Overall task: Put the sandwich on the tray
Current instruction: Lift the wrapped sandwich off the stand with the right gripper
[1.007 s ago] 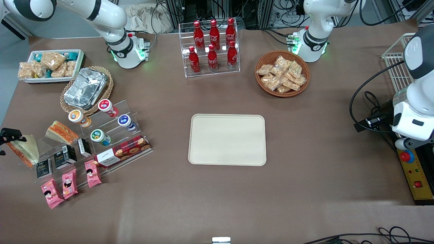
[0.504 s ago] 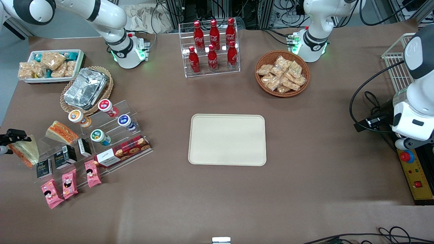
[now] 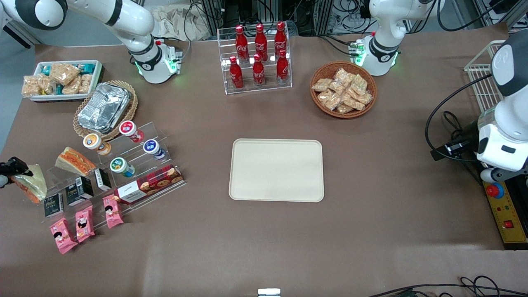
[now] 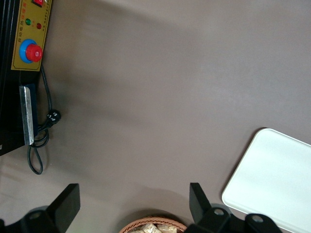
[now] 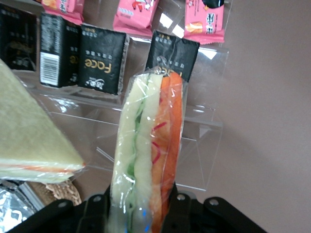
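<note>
End effector [image 5: 146,206] clamped on the sandwich [image 5: 148,150] at its wrapped edge; likely light, soft, slippery film, so grip gently toward the tray [image 3: 276,170].

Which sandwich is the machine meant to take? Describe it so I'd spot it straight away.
Find the clear stepped snack rack at the working arm's end of the table. At its outer end, the sandwich sits shut in the pincer. It is a wrapped wedge with a pale greenish bread face, unlike the other wedge, which has broad orange stripes.
</note>
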Robot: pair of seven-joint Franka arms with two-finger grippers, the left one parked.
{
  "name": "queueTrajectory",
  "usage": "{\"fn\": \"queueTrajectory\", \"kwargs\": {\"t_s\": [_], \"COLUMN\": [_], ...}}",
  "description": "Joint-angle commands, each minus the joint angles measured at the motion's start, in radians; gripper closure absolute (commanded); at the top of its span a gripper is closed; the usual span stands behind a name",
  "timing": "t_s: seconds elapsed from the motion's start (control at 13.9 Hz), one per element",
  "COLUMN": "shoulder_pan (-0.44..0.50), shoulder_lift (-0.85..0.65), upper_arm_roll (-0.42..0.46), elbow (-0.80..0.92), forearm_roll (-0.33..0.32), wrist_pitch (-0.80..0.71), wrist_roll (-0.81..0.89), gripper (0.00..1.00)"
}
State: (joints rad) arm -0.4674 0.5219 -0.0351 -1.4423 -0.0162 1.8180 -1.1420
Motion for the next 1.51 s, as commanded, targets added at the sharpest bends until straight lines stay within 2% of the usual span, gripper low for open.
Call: {"fn": "queueTrajectory", "kwargs": {"t_s": [0.0, 0.22, 0.43, 0.86, 1.08, 1.22, 1.44], "shoulder_pan": [0.033, 0.099, 0.212, 0.528, 0.659, 0.755, 0.894], "shoulder_lift": [-0.016, -0.074, -0.155, -0.201, -0.185, -0.152, -0.096], "upper_arm_roll": [0.009, 0.011, 0.009, 0.017, 0.015, 0.015, 0.015], "elbow": [0.086, 0.12, 0.126, 0.125, 0.122, 0.125, 0.125], "forearm_roll": [-0.007, -0.004, -0.001, 0.007, 0.083, 0.091, 0.093], "wrist_pitch": [-0.089, -0.112, -0.135, -0.172, -0.171, -0.145, -0.013], "wrist_roll": [-0.012, -0.012, -0.007, 0.059, 0.164, 0.272, 0.408], "gripper": [0.67, 0.67, 0.67, 0.66, 0.65, 0.65, 0.65]}}
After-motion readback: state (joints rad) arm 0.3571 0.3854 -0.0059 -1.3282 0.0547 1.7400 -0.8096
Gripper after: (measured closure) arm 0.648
